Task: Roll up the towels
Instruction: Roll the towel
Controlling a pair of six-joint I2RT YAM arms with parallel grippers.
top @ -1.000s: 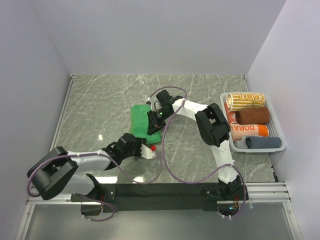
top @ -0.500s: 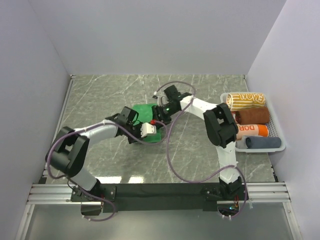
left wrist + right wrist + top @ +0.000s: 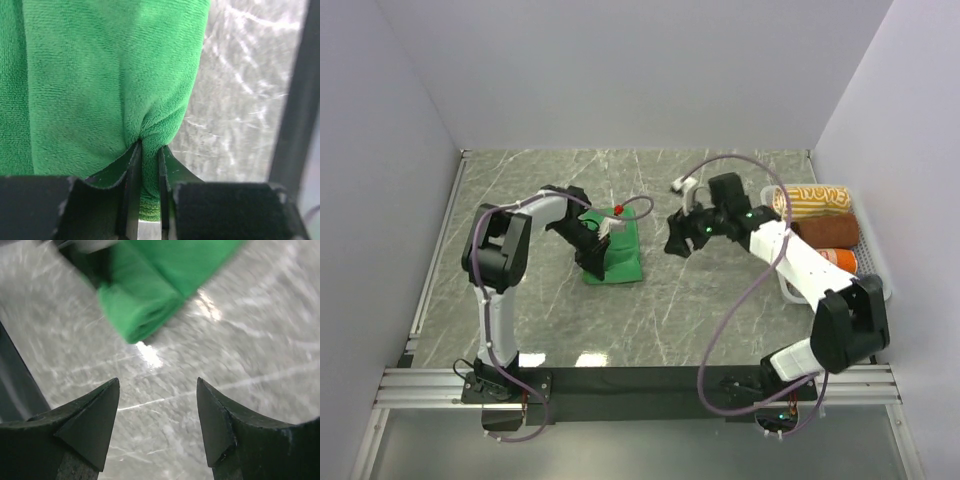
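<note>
The bright green towel (image 3: 623,255) lies on the marble table left of centre, with one edge partly rolled, as the right wrist view shows (image 3: 145,300). My left gripper (image 3: 596,262) sits over its left part and is shut on a pinched fold of the green cloth (image 3: 100,85), which bulges up between the jaws of my left gripper (image 3: 150,165). My right gripper (image 3: 673,243) is open and empty, hovering over bare table to the right of the towel. In the right wrist view my right gripper (image 3: 158,385) has its jaws wide apart with nothing between them.
A white basket (image 3: 882,270) at the right edge holds rolled towels: yellow-striped (image 3: 812,199), brown (image 3: 826,233), orange-lettered (image 3: 838,259) and blue-grey (image 3: 847,286). Grey walls stand on three sides. A cable loops above my right arm (image 3: 720,160).
My left arm turned at the towel's left part and closed on it. My right gripper let go of the towel and drew back to the right.
</note>
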